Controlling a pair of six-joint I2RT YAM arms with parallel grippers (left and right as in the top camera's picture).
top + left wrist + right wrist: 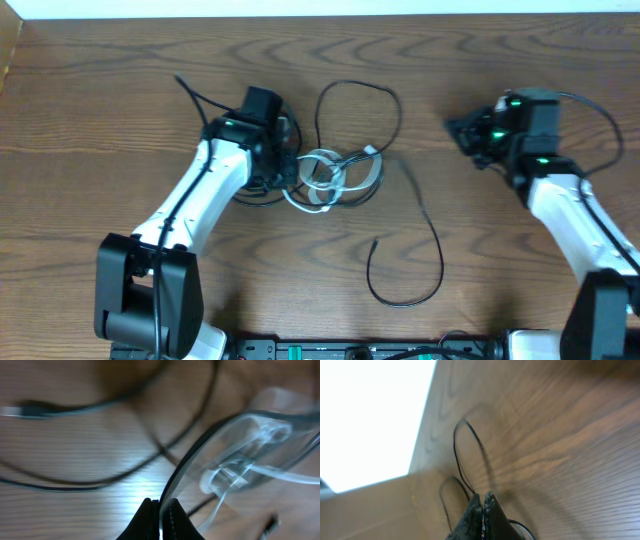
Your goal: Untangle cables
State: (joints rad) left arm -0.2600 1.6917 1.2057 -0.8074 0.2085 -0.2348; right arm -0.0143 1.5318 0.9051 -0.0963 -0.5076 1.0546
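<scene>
Right gripper [483, 505] sits low in the view, fingertips pressed together. The black cable [456, 440] forms two thin loops on the wooden table [560, 435], with one strand reaching the fingertips; whether they touch cannot be confirmed. A bright white area [370, 415] lies beyond the table's edge, upper left.

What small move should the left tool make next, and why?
Probably a slow pull toward its own side. The left tool is shut on the white cable, whose coil overlaps the black cable; the right tool is shut, off to the side.
</scene>
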